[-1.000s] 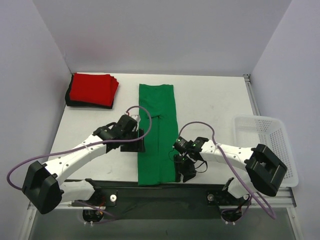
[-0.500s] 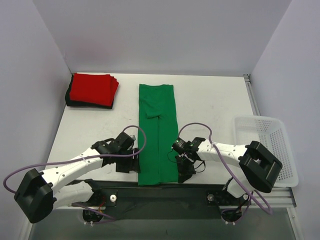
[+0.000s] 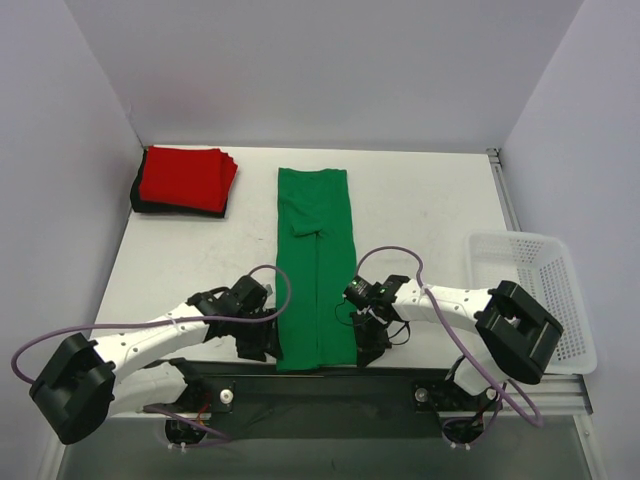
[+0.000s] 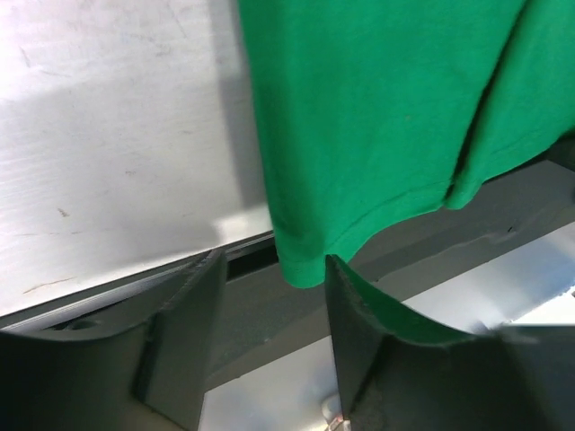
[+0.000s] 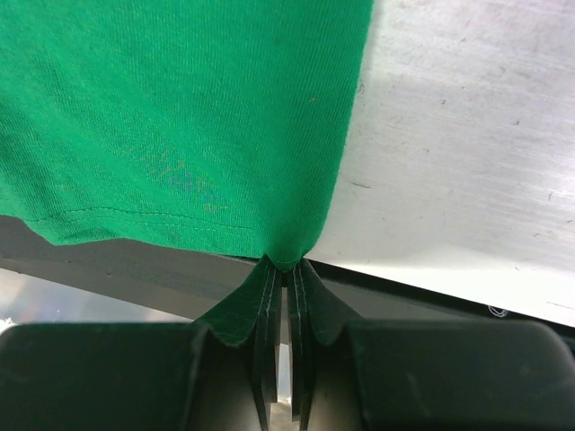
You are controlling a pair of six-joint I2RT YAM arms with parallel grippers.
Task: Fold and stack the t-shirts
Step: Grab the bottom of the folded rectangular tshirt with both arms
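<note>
A bright green t-shirt (image 3: 315, 270), folded into a long strip, lies down the middle of the table, its near hem hanging over the front edge. My left gripper (image 3: 262, 342) is open at its near left corner. In the left wrist view that corner (image 4: 301, 265) hangs between the fingers of the gripper (image 4: 274, 262). My right gripper (image 3: 368, 345) is shut on the near right corner. In the right wrist view the gripper (image 5: 286, 269) pinches the green cloth (image 5: 180, 135) at its tip. Folded red t-shirts (image 3: 185, 177) lie stacked on a black one (image 3: 137, 198) at the far left.
A white mesh basket (image 3: 530, 290) stands at the table's right edge. The table's dark front rail (image 4: 404, 242) runs just under both grippers. White walls close in the back and both sides.
My left arm has swung from beside the shirt's middle down to its near left corner. The right gripper has barely moved, staying at the near right corner.
</note>
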